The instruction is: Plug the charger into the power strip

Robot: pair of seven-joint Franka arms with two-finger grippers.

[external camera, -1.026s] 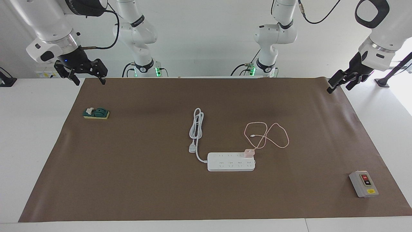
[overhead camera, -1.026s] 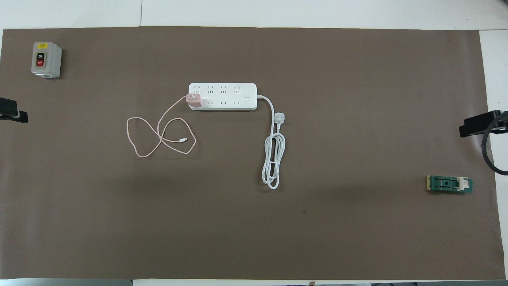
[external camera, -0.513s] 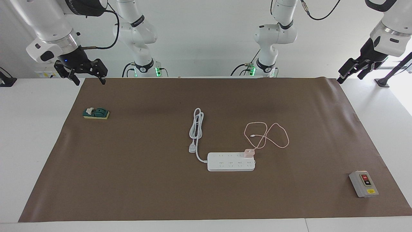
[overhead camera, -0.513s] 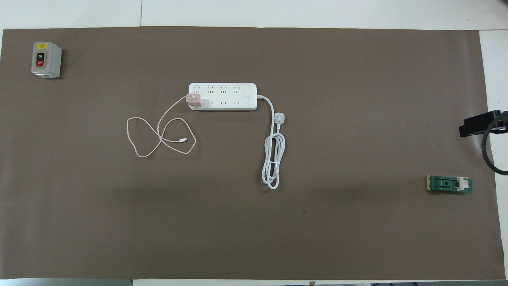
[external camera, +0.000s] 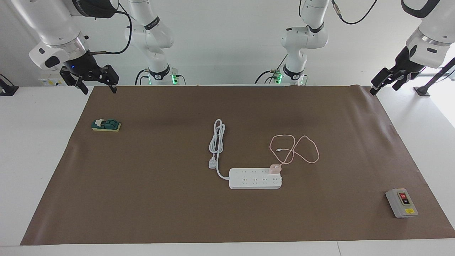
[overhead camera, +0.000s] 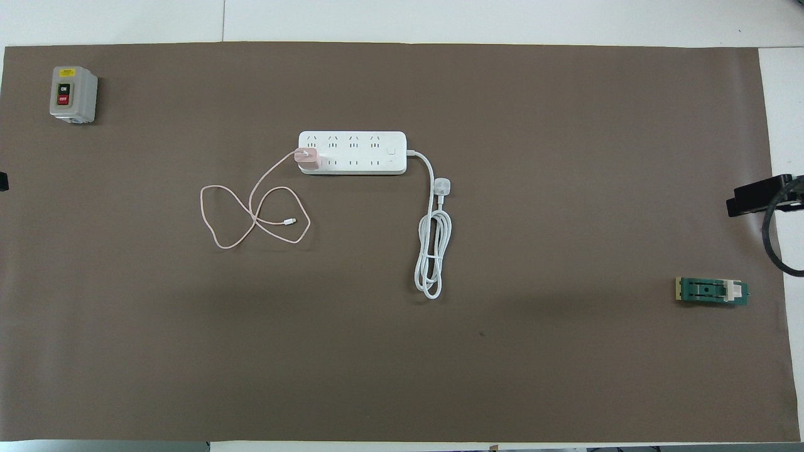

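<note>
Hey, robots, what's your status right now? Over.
Left gripper and right gripper open, empty, up at table's ends. Charger sits on strip. Nothing in the way.

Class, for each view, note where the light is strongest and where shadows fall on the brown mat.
Facing view: bright glare washes out the corner by the left gripper; two soft dark bands cross the mat nearer the robots than the power strip. Overhead view: even light, broad faint shadow under the white cord.
</note>
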